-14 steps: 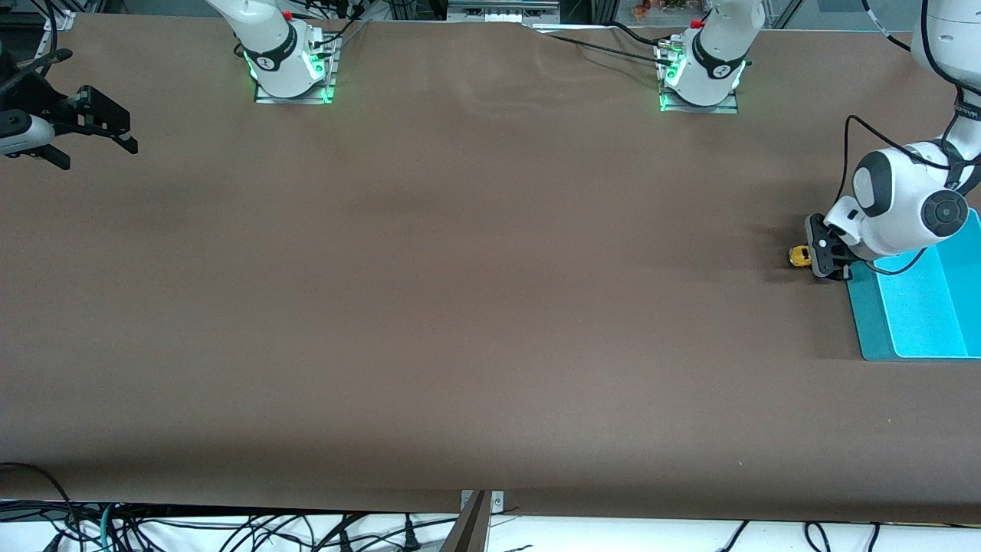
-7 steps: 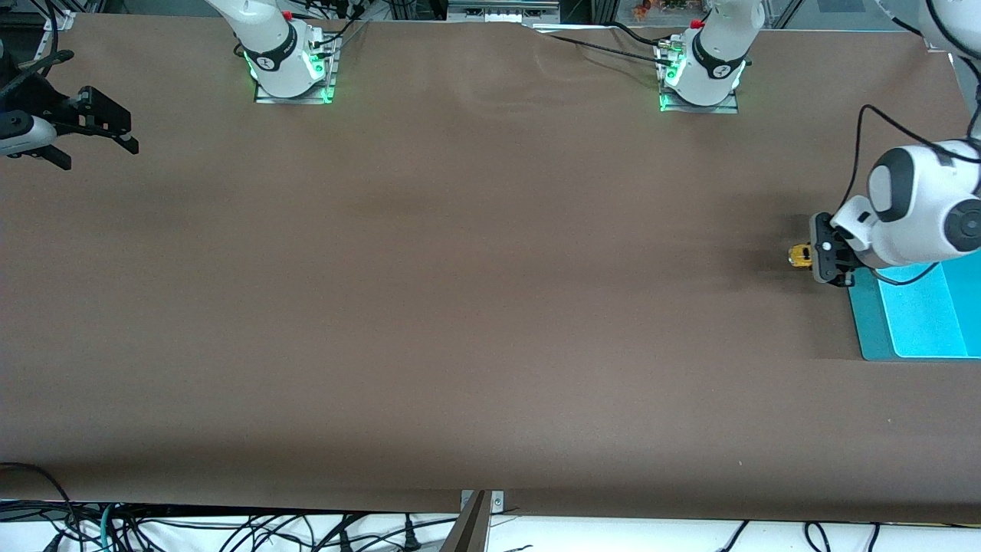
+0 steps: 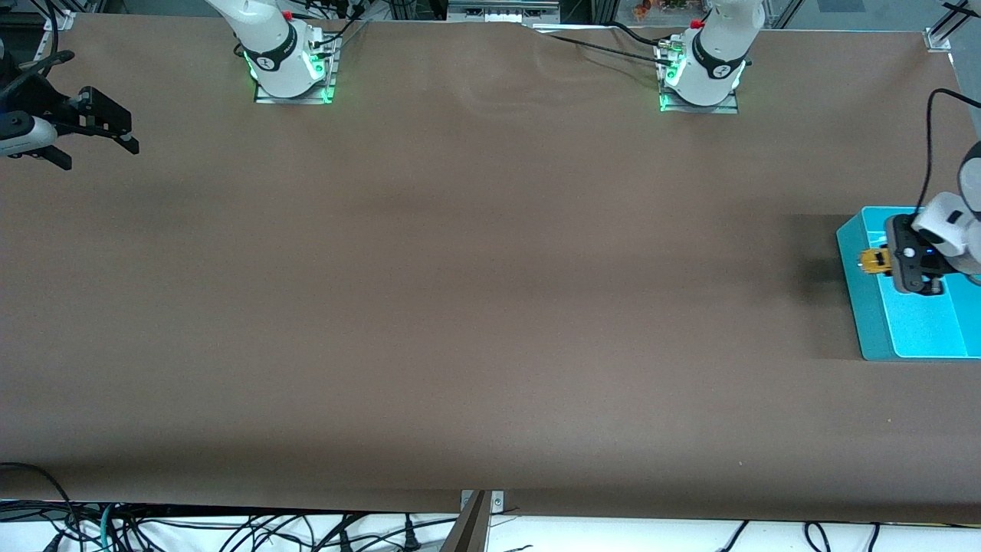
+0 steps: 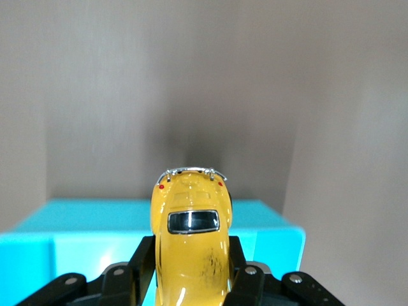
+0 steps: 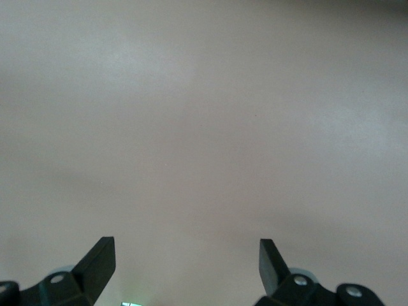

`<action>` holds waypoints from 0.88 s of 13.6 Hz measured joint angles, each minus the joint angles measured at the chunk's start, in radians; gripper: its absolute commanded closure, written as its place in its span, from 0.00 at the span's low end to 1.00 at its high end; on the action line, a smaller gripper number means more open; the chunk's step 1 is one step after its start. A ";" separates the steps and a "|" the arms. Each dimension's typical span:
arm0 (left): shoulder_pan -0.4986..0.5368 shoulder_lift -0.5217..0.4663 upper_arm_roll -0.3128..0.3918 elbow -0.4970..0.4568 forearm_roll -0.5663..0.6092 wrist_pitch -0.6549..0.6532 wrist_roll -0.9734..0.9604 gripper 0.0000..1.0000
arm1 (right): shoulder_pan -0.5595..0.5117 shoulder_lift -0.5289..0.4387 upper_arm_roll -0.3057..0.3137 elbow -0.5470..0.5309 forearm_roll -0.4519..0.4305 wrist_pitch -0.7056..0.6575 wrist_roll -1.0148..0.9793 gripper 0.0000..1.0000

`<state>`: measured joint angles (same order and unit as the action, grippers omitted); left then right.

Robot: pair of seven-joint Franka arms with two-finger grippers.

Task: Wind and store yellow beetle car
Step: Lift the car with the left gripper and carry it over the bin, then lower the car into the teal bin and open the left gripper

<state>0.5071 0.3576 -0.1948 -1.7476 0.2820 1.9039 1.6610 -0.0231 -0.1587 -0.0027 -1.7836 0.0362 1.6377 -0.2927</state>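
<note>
Front view: the brown table [image 3: 460,291] carries a teal bin [image 3: 862,322] at the left arm's end. Over the bin's rim the left gripper [image 3: 889,262] pinches the yellow beetle car [image 3: 872,261] by its flanks, fingers [image 4: 143,268] tight against it; its long axis seems to run level, straight out from the jaws. The right gripper [image 3: 126,142] waits, spread wide, holding nothing.
</note>
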 measured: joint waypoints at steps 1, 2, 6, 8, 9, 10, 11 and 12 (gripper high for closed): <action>0.036 0.019 0.001 0.012 0.006 0.000 0.019 1.00 | 0.000 0.000 0.000 0.000 0.000 0.000 0.000 0.00; 0.076 0.044 0.003 0.023 0.010 0.003 0.044 1.00 | 0.000 0.000 0.000 0.000 0.000 0.000 0.000 0.00; 0.178 0.185 0.006 0.098 0.042 0.031 0.154 1.00 | 0.000 0.000 0.000 -0.001 0.000 0.000 0.000 0.00; 0.190 0.245 0.005 0.119 0.069 0.086 0.162 0.97 | 0.000 0.000 0.000 -0.001 -0.001 0.000 0.000 0.00; 0.196 0.267 0.005 0.124 0.071 0.119 0.177 0.96 | 0.000 0.000 0.000 -0.001 -0.001 0.000 0.000 0.00; 0.201 0.286 0.005 0.126 0.071 0.151 0.191 0.88 | 0.000 0.000 0.000 -0.001 -0.001 0.000 0.000 0.00; 0.207 0.303 0.006 0.127 0.071 0.177 0.202 0.86 | 0.000 0.000 0.000 -0.001 -0.001 0.000 0.000 0.00; 0.212 0.317 0.006 0.129 0.071 0.192 0.211 0.78 | 0.000 0.000 0.000 -0.001 -0.001 0.000 0.000 0.00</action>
<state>0.7195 0.6748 -0.1893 -1.6184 0.3530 2.0962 1.8715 -0.0230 -0.1586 -0.0026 -1.7847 0.0354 1.6377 -0.2927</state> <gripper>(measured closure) 0.502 0.000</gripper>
